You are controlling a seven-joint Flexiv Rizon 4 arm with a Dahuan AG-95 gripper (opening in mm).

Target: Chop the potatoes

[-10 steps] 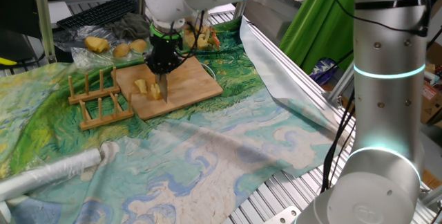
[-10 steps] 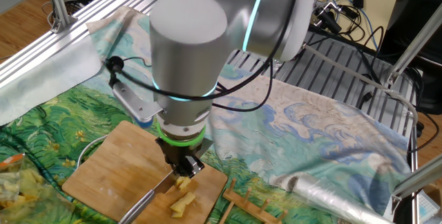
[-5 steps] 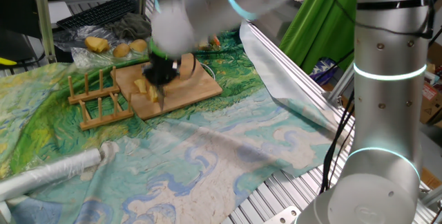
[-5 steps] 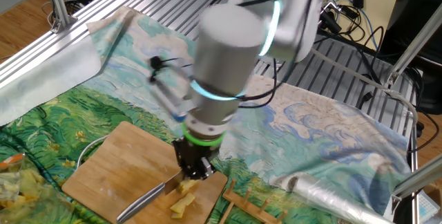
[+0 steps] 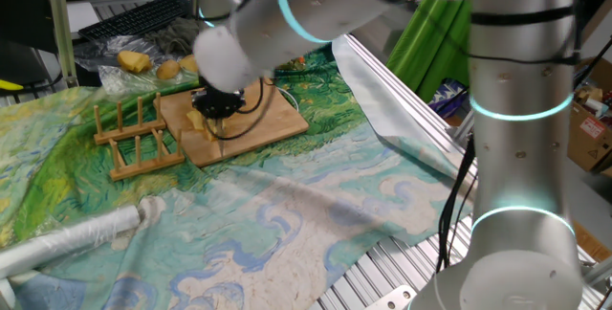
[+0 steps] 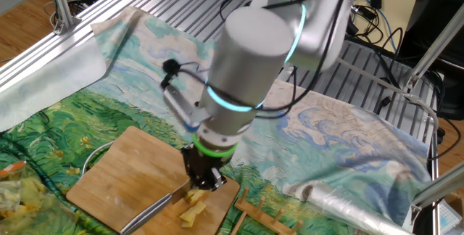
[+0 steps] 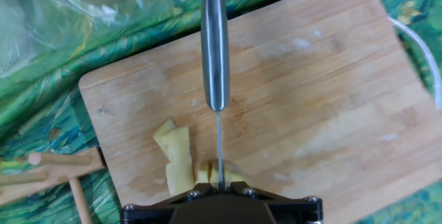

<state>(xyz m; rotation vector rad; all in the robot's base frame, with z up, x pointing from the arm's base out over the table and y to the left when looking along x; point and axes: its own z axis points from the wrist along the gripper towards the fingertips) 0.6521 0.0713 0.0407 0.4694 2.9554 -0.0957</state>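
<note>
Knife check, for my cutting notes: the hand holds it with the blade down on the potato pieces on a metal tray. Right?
Not quite. The hand holds the knife on the potato pieces, but they lie on a wooden board, not a metal tray; the hand view shows it.

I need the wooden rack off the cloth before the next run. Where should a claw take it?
Grip the wooden rack by one upright peg, coming straight down from above. The pegs stand up from a flat base lying on the cloth, so a peg probably gives the claw two opposite sides, unlike the low base.
</note>
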